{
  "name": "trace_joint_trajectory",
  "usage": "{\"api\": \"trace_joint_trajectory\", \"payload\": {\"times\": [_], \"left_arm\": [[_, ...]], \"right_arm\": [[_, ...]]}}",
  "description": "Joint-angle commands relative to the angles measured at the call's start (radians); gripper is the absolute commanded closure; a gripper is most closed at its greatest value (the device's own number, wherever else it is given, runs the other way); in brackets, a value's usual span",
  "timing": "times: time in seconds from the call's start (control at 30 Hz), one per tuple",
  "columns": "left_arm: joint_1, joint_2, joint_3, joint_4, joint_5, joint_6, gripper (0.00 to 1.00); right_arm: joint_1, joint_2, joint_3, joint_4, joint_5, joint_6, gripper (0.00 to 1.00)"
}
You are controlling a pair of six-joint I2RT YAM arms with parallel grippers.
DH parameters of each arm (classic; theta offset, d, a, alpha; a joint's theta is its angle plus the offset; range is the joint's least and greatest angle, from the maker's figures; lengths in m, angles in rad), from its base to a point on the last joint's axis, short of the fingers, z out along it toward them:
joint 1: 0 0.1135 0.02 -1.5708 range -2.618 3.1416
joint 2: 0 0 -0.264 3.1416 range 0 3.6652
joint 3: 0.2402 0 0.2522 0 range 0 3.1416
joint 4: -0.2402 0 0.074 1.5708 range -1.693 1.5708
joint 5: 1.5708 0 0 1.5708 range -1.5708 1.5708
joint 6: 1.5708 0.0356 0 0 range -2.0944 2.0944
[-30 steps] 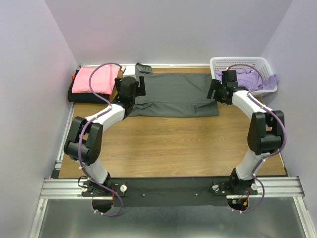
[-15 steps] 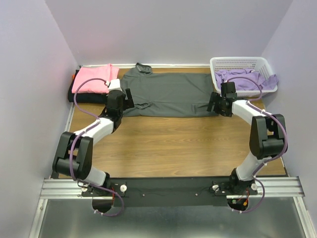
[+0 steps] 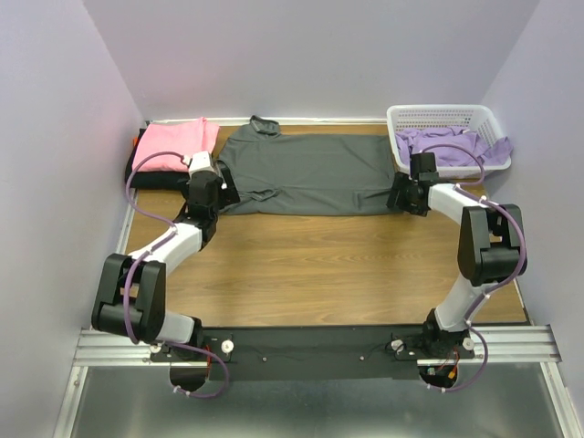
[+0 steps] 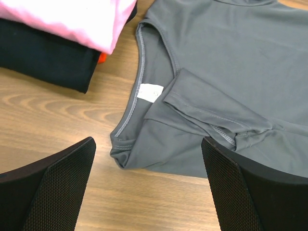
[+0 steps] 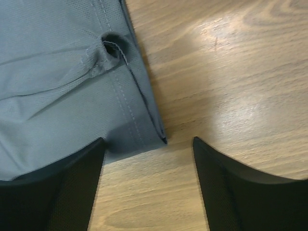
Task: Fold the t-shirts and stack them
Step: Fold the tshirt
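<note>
1. Top external: high behind left claw [image 3: 224, 190] and right claw [image 3: 401, 194], facing down over whole table [image 3: 319, 269].
2. Left wrist: close, looking past left claw onto grey t-shirt [image 4: 231, 62].
3. Right wrist: close, past right claw, same shirt's other end.

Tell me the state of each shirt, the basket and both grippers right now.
grey t-shirt, flat on the table, its near side and sleeve folded onto it
pink t-shirt, folded, on top of the black t-shirt
black t-shirt, folded, under it
lavender t-shirts, crumpled in the basket
basket, upright
left gripper, open above the grey t-shirt's corner
right gripper, open around its hem corner
</note>
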State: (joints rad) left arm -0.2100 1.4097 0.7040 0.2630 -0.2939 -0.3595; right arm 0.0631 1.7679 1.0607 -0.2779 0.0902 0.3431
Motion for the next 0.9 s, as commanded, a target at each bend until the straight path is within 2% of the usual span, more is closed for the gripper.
{"api": "trace_joint_trajectory", "payload": {"times": [0.0, 0.17, 0.33, 0.43, 0.47, 0.57, 0.63, 0.73, 0.87], "left_arm": [[0.008, -0.043, -0.023, -0.034, 0.025, -0.024, 0.02], [0.012, -0.084, -0.046, -0.042, 0.018, -0.029, 0.02], [0.015, -0.091, -0.052, -0.064, 0.015, -0.038, 0.02], [0.015, -0.095, -0.057, -0.080, 0.009, -0.048, 0.02], [0.015, -0.101, -0.060, -0.079, 0.009, -0.056, 0.03], [0.015, -0.110, -0.052, -0.105, 0.032, -0.055, 0.12], [0.015, -0.114, -0.017, -0.161, 0.018, -0.035, 0.12], [0.014, -0.117, -0.012, -0.188, -0.013, -0.038, 0.14], [0.005, -0.095, 0.009, -0.214, -0.023, -0.010, 0.16]], "right_arm": [[-0.012, 0.018, -0.007, 0.028, -0.006, 0.005, 0.27], [-0.014, 0.034, -0.005, 0.029, -0.014, 0.004, 0.36], [-0.014, 0.053, -0.013, 0.031, -0.027, -0.001, 0.52], [-0.014, 0.057, -0.019, 0.029, -0.030, -0.007, 0.63], [-0.014, 0.056, -0.027, 0.028, -0.032, -0.007, 0.70], [-0.014, 0.030, -0.048, 0.028, -0.026, -0.007, 0.82], [-0.014, -0.011, -0.085, 0.026, 0.003, 0.000, 0.94], [-0.014, -0.068, -0.139, 0.023, 0.040, 0.010, 0.97], [-0.014, -0.152, -0.177, 0.013, 0.085, 0.019, 0.97]]}}
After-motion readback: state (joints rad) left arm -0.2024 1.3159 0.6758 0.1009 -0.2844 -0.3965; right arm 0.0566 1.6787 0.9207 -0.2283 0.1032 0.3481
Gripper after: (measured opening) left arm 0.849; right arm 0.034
